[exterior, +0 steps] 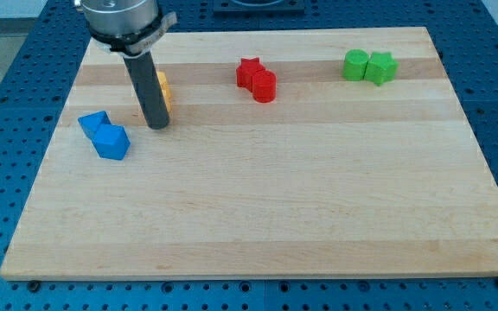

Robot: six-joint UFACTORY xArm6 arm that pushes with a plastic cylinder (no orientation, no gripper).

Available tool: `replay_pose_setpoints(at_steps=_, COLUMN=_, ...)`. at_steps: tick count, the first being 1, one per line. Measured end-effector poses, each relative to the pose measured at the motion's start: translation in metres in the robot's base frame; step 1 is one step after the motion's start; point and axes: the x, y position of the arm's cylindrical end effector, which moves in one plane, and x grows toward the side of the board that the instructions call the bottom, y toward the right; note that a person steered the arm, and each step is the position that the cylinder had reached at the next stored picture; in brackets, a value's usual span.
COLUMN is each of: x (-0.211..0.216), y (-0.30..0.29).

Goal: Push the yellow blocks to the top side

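Wooden desk (258, 207) seen from above and slightly in front, resting on a blue perforated base (7, 78). My tip (157, 126) stands on the desk near its top-left corner, at the lower end of a dark upright rod; this tool has no jaws, so it neither clasps nor releases anything. The yellow blocks (163, 91) lie just behind the rod, on its right side in the view, in the upper-left part of the desk and close to the top edge. Only a narrow orange-yellow sliver of them shows, running roughly top to bottom; their shape, number, long axis and facing cannot be made out, nor whether my tip touches them. To the view's left of my tip, two blue blocks (105, 134) sit touching each other. Near the top centre, a red star-shaped block (249, 72) touches a red round block (264, 86). At the top right, two green blocks (370, 66) sit side by side, touching.
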Motion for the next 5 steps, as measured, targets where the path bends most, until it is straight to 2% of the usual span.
replay_pose_setpoints(at_steps=2, x=-0.040, y=-0.002)
replay_pose_setpoints(at_steps=5, x=-0.023, y=-0.018)
